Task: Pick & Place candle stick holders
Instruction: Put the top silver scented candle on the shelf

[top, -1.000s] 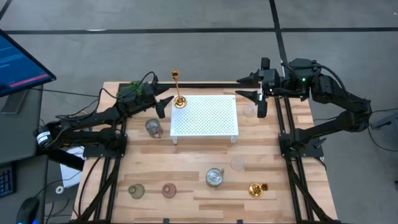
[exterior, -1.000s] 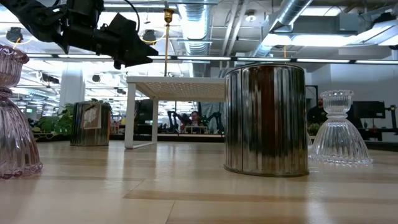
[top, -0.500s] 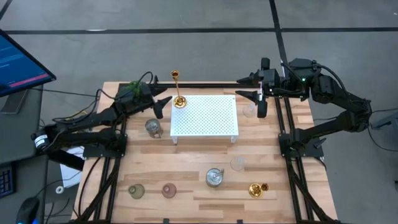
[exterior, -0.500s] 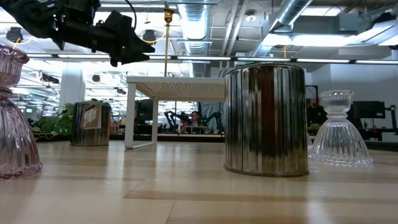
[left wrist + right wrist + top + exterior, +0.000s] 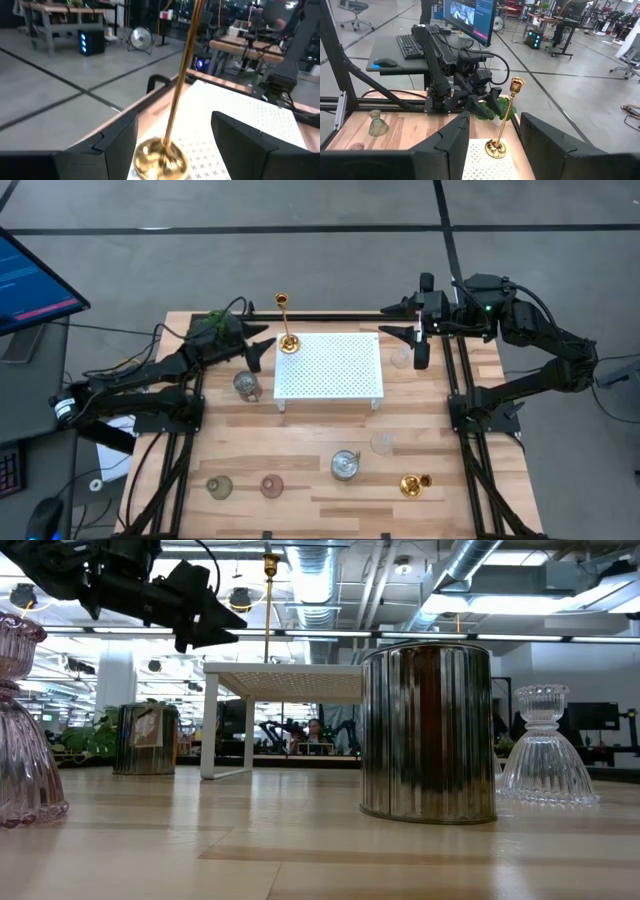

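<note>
Light wood plank table (image 5: 310,435) on a grey concrete floor; open workshop w/ ceiling ducts and desks behind in the low view. White perforated rectangular stand (image 5: 329,366) sits mid-table toward the far edge.

Tall slender shiny gold candle stick holder (image 5: 286,328) stands upright on the stand's far-left corner: thin stem, small cup on top, round domed base. Left gripper (image 5: 262,346) hovers just beside it, fingers apart w/ nothing between them; in the left wrist view the gold stem (image 5: 181,82) rises between the two dark fingers (image 5: 114,139), not touching either. Green leafy plant (image 5: 210,326) is behind that arm, at the far-left edge.

Right gripper (image 5: 400,319) is held above the far-right part of the table, fingers spread, empty; a small clear glass holder (image 5: 401,358) is below it, beside the stand.

Other holders:
- ribbed silvery cup (image 5: 245,385) left of the stand
- second ribbed silvery cup (image 5: 345,465) near the front, w/ a clear glass holder (image 5: 381,443) just beside it
- short shiny gold holder (image 5: 413,484) front right
- greenish glass holder (image 5: 219,487) and pinkish glass holder (image 5: 272,485) side by side front left, apart.
</note>
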You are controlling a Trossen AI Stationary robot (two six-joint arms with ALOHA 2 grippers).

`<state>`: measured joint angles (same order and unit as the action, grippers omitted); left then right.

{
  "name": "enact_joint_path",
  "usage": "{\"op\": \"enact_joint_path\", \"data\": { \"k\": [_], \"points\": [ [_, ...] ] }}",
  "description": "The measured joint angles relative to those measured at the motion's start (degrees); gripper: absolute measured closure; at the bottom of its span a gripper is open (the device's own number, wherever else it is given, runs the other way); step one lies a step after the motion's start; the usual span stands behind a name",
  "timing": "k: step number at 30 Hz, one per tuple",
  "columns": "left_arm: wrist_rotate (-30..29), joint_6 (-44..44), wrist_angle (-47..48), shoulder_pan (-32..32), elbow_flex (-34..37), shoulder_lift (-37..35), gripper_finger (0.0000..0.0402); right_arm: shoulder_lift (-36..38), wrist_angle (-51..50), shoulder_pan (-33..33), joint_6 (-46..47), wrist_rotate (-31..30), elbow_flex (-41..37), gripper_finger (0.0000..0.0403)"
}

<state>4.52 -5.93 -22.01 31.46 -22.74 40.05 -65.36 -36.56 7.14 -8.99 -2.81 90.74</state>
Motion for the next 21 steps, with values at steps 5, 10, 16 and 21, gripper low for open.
{"op": "enact_joint_path", "data": {
  "k": [5,10,16,21],
  "points": [
    [2.6,-4.4,0.6,0.0,0.0,-0.6,0.0158,0.0,-1.3,0.0,0.5,0.0,0.0,0.0239],
    [6.8,-8.6,0.8,0.0,0.0,-2.9,0.0171,0.0,-1.8,0.0,0.5,0.0,0.0,0.0241],
    [9.9,-14.3,3.6,0.0,0.0,-6.3,0.0184,0.0,-1.8,0.0,0.5,0.0,0.0,0.0242],
    [13.6,-18.7,4.2,0.0,0.0,-8.1,0.0195,0.0,-1.6,0.0,0.4,0.0,0.0,0.0242]
  ]
}}
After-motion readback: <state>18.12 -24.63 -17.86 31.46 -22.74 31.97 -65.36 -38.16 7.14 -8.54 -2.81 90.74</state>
